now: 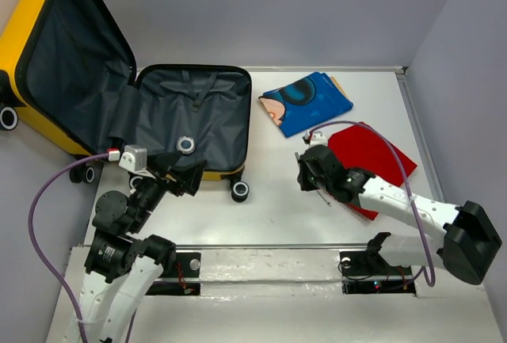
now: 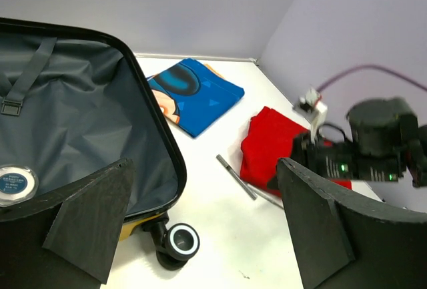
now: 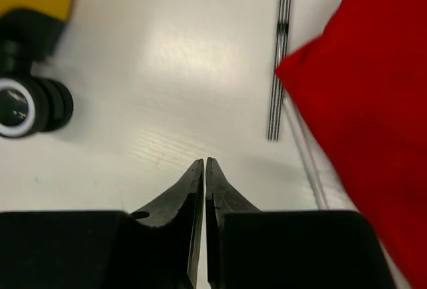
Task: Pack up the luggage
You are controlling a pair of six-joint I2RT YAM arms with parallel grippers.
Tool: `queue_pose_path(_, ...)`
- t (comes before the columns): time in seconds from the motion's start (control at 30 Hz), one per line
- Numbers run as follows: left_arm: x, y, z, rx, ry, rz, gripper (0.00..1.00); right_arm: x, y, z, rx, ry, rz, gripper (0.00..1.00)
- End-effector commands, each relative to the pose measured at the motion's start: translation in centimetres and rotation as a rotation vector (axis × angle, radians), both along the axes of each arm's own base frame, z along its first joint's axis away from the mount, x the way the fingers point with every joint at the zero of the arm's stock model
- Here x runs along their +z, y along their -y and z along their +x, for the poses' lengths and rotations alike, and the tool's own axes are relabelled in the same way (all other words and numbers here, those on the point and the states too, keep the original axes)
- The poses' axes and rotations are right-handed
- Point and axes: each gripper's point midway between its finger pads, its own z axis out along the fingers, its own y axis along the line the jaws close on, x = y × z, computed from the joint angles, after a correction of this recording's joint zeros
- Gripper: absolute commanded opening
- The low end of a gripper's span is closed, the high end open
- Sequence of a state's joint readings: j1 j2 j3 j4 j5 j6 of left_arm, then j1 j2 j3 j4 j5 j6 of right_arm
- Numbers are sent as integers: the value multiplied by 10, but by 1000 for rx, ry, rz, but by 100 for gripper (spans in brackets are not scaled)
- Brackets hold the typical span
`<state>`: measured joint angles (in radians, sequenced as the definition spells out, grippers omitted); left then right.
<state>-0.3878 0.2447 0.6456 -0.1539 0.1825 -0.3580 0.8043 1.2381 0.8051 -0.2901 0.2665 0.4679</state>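
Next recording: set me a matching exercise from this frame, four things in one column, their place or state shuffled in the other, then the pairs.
1. yellow hard-shell suitcase
2. small round silver tin
3. folded red cloth
4. thin grey stick

A. on bare table beside the cloth
B. inside the case, on its lining
C. open, lid raised
D. farthest right

Pairs: 1-C, 2-B, 3-D, 4-A

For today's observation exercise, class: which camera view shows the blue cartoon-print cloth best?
Top external: the blue cloth lies whole, seen from above. Left wrist shows it slanted, its corner behind the luggage rim. Right wrist misses it.
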Motion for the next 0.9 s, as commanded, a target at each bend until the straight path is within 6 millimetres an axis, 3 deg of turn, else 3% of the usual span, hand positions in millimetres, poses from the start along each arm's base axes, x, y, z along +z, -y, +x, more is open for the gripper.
queue_pose_path(0.0,13,6,-3,-35,43,-13,99,-26,22,-31,-96,-96,65,17)
queue_pose_path(0.1,10,9,-1,-47,31,-7,99,-45,29,-32,-123,-127,6,32)
queue_pose_path(0.13,10,10,0,-52,29,-5,99,-48,29,-30,-123,-129,-13,33)
queue_pose_path(0.37,8,11,1,-52,22,-2,99,-62,43,6,-192,-119,-87,33)
queue_pose_path(0.87,9,9,2,-47,26,-2,99,-84,27,33,-160,-134,-91,33)
